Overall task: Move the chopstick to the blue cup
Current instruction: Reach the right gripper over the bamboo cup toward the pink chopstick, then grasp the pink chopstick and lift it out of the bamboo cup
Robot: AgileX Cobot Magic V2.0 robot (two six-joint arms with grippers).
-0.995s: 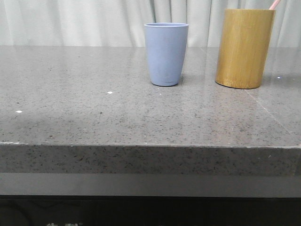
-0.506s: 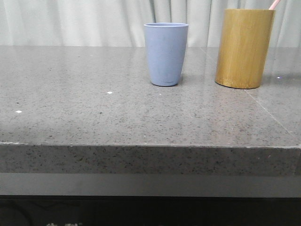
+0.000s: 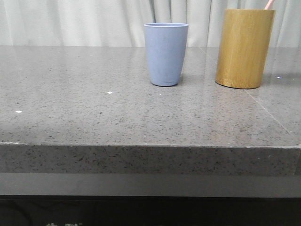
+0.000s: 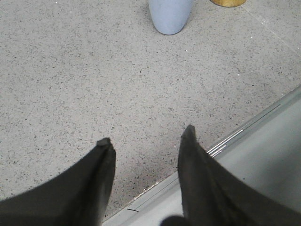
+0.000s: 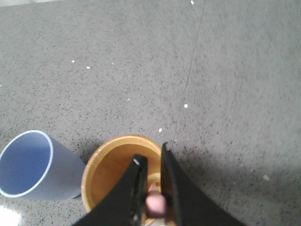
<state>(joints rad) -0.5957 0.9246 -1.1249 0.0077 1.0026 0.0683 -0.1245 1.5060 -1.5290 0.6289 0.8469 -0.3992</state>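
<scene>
The blue cup (image 3: 165,54) stands upright at the back middle of the grey stone table, with a taller yellow-brown bamboo holder (image 3: 244,47) to its right. The chopstick (image 3: 269,4) shows as a pale pink tip above the holder's rim. In the right wrist view my right gripper (image 5: 151,153) hangs over the holder's mouth (image 5: 110,165), its jaws shut on the chopstick's pink end (image 5: 156,203); the blue cup (image 5: 33,165) stands beside the holder. My left gripper (image 4: 146,134) is open and holds nothing, low over the table near its front edge, with the blue cup (image 4: 170,16) well ahead of it.
The speckled grey tabletop (image 3: 94,108) stretches wide to the left of the cup. Its front edge with a metal rail (image 4: 230,139) runs just under the left fingers. A pale curtain (image 3: 70,21) hangs behind the table.
The pink chopstick tip above the holder has shifted a little to the left. The cup and holder have not moved.
</scene>
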